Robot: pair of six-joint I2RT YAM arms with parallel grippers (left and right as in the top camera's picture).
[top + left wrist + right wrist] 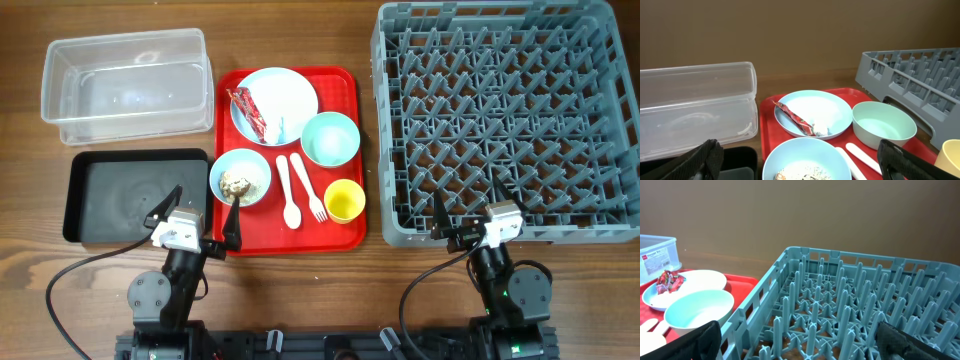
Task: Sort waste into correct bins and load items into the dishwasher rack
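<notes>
A red-and-white wrapper (252, 113) lies on a pale blue plate (290, 95) on the red tray (345, 80). A pale blue bowl (240, 177) holds rice-like scraps (236, 184). A mint bowl (330, 138), a yellow cup (345, 200), a white spoon (288, 195) and a fork (310, 190) lie beside it. The clear tub (125, 85) and black tray (130, 195) are at left, the grey rack (500, 120) at right. My left gripper (200, 215) is open, empty, near the blue bowl (807, 157). My right gripper (468, 212) is open, empty, at the rack's front edge (840, 315).
The wrapper (797, 120) and plate (825, 110) show in the left wrist view, with the mint bowl (882, 125) and tub (695, 110). The right wrist view shows the mint bowl (697, 310). Bare wood table (300, 35) lies behind.
</notes>
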